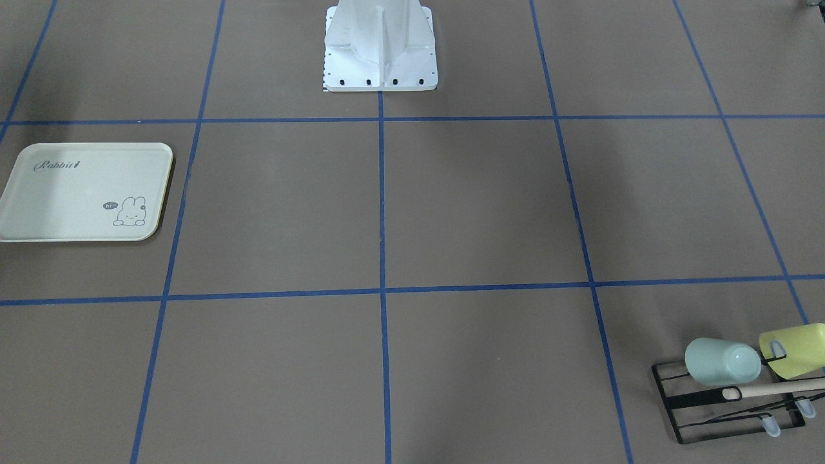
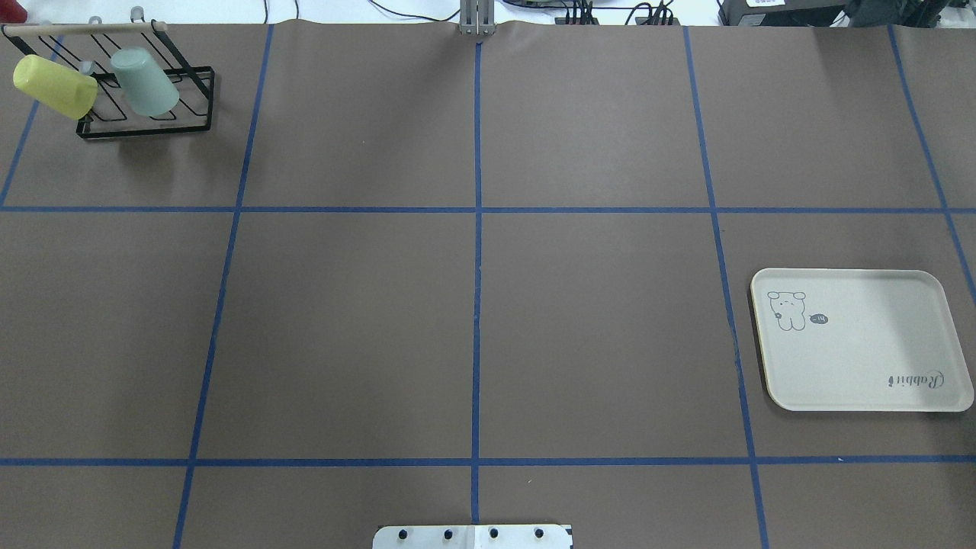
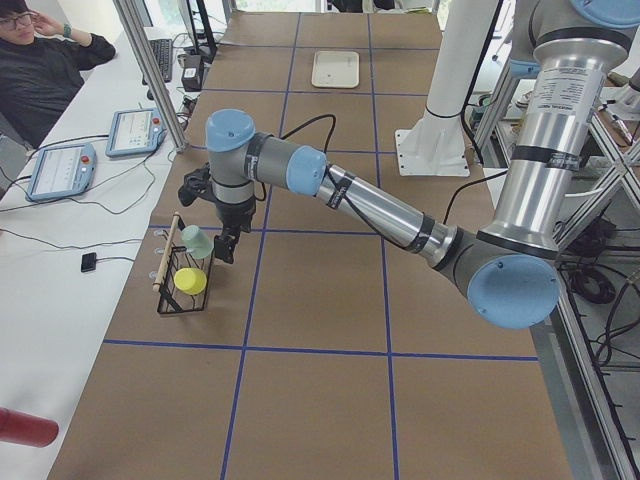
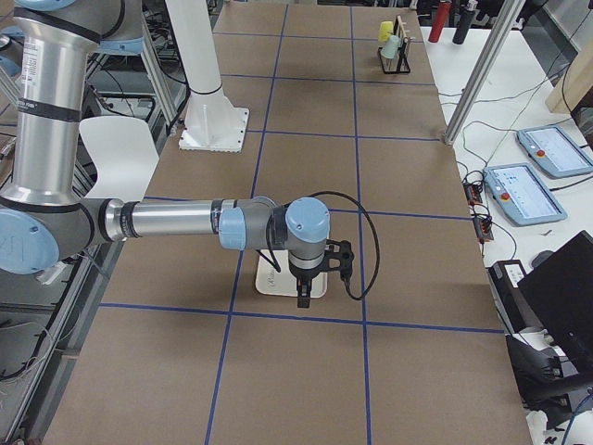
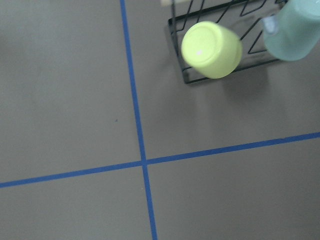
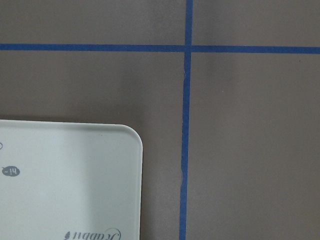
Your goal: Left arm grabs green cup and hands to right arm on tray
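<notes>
Yellow cup (image 5: 211, 50) sits closest under our left wrist camera, tipped on the rack (image 2: 145, 131), with the green cup (image 5: 295, 30) just beside it on the next peg, also tilted and mouth-down. The rack stands in the table's far left corner, well apart from the tray (image 2: 862, 343) on our right side.

Our left gripper (image 3: 228, 250) hangs near the rack, and our right gripper (image 4: 302, 295) hangs over the tray's edge. Both show only in the side views; the left one has its fingers apart, but we cannot tell whether the right one's fingers are apart or together.

We judge that the grab is not yet made. Several things could go wrong:
- With the two cups so close, a slightly off approach could clamp or knock the yellow cup.
- The rack looks light, so pulling the green cup off at the wrong angle could snag its peg and drag the rack along.
- The green cup is smooth and tapered, so it could slip during the hand-over.
</notes>
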Controlling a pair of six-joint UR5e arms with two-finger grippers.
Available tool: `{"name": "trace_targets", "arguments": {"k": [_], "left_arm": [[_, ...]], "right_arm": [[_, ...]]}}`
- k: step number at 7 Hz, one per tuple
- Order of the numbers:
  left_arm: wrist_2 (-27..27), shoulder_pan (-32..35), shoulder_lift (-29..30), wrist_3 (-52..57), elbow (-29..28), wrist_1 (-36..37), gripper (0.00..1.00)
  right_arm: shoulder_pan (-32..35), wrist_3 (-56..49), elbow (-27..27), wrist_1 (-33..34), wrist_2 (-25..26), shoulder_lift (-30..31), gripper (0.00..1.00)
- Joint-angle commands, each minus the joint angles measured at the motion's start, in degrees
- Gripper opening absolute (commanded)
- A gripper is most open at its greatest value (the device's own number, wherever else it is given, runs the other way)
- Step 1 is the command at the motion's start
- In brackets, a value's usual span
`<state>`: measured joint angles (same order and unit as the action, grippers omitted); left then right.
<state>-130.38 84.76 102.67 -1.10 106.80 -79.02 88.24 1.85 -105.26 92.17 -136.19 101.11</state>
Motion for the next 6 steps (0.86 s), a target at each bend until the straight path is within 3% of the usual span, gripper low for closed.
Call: {"name": "trace_targets", "arguments": {"k": [1,2,4,5,6], "left_arm": [[-0.49,-4.84,0.43,-14.90,2.72,-10.20,1.00],[-0.32,-5.91,0.34,-22.20,1.76,-15.76,1.00],[0.12,-6.80,0.95,-30.67,-0.43,-18.27,1.00],[3.26,-8.98,1.56,-35.93,-0.62,-20.10,1.00],[10.34,-13.00,1.48,-41.55,-1.06,-24.56,1.00]], "right_arm": [[0.00,0.00,-0.29,-0.06,-0.12,-0.21,0.99],[0.00,0.09,-1.25,-0.24,-0.21,-0.48,0.99],[-0.70,0.00,-2.14,0.20,-2.48,-2.76,0.99],[-2.62,0.17,-1.97,0.03,-2.15,-3.02,0.99],[-3.33,0.00,-1.88,-0.41,-1.89,-3.81,0.99]]}}
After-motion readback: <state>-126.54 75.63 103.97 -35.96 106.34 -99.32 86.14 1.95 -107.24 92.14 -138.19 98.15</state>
